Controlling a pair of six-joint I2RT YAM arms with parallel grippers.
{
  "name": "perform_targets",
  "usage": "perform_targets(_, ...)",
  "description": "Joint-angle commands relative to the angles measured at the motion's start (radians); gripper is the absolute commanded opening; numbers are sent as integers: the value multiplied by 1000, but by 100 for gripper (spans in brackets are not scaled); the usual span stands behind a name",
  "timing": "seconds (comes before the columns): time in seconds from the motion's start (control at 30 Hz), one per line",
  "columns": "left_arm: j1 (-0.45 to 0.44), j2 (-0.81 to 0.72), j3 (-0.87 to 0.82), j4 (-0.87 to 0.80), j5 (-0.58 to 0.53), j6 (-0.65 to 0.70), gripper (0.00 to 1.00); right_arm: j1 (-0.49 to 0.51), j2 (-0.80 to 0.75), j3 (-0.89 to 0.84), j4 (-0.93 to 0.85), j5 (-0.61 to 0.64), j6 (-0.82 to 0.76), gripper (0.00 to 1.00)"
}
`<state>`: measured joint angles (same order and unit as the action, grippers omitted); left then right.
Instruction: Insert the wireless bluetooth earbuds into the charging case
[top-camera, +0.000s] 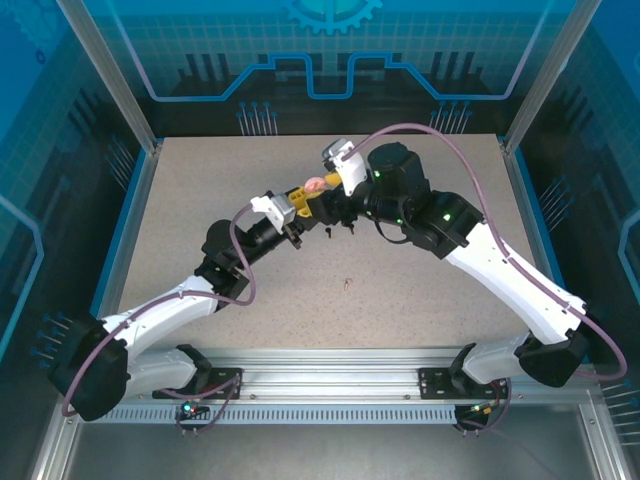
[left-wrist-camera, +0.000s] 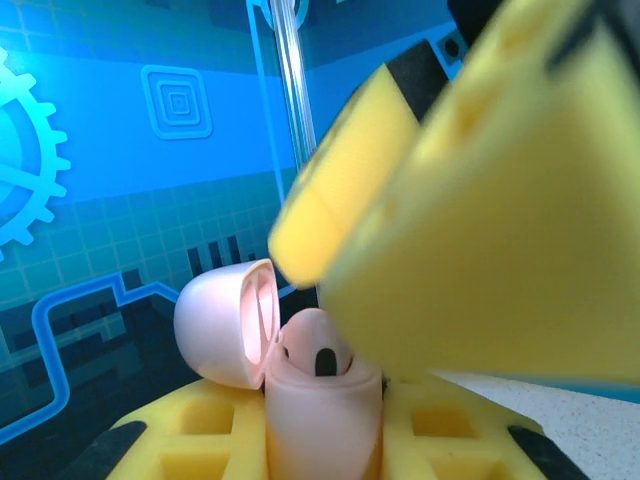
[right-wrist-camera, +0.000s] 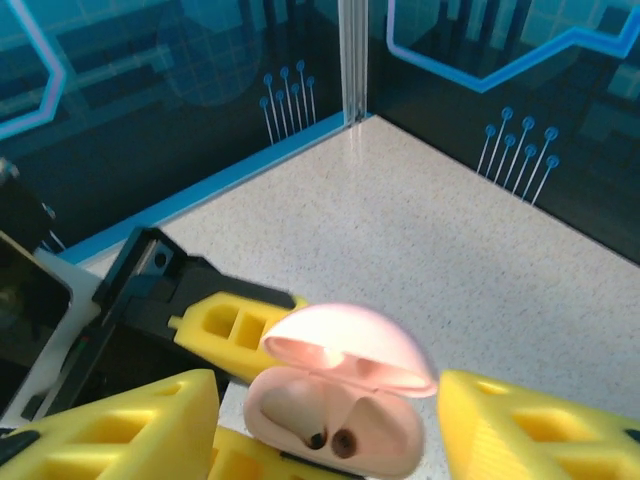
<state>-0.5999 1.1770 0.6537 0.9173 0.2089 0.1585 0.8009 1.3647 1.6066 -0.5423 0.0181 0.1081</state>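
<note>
The pink charging case (right-wrist-camera: 345, 425) is held up above the table with its lid (right-wrist-camera: 350, 345) swung open. My left gripper (left-wrist-camera: 322, 445) is shut on the lower body of the charging case (left-wrist-camera: 320, 410), one yellow finger (left-wrist-camera: 190, 440) on each side. A pale earbud (right-wrist-camera: 287, 405) lies seated in the case, and the rounded top of this earbud (left-wrist-camera: 312, 340) pokes out of the opening. My right gripper (right-wrist-camera: 328, 392) is open, its yellow fingers (right-wrist-camera: 130, 430) apart from the case on either side. From above, the case (top-camera: 315, 185) sits between left gripper (top-camera: 300, 203) and right gripper (top-camera: 330, 190).
A tiny dark object (top-camera: 347, 284) lies on the speckled table (top-camera: 420, 290) in front of the arms. Blue patterned walls and metal posts (top-camera: 110, 75) enclose the table on three sides. Both arms meet at the table's far middle.
</note>
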Motion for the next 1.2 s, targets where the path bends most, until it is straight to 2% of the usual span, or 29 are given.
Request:
perform_targets(0.0, -9, 9, 28, 61, -18, -16, 0, -43, -72, 64, -3, 17, 72, 62)
perform_targets(0.2, -8, 5, 21, 68, -41, -15, 0, -161, -155, 7, -90, 105, 293, 66)
perform_targets(0.43, -9, -10, 17, 77, -90, -4, 0, -236, -185, -267, -176, 160, 548, 66)
perform_targets(0.63, -8, -28, 18, 75, -97, 4, 0, -228, -82, -502, -128, 120, 787, 62)
perform_targets(0.73, -8, -36, 14, 71, -100, 9, 0, -203, -2, -553, -96, 117, 869, 60)
perform_targets(0.87, -8, -47, 7, 72, -105, 14, 0, -160, 112, -547, -109, 158, 948, 60)
perform_targets(1.17, -8, -50, 5, 90, -106, 4, 0, -87, 331, -452, -117, 147, 1014, 59)
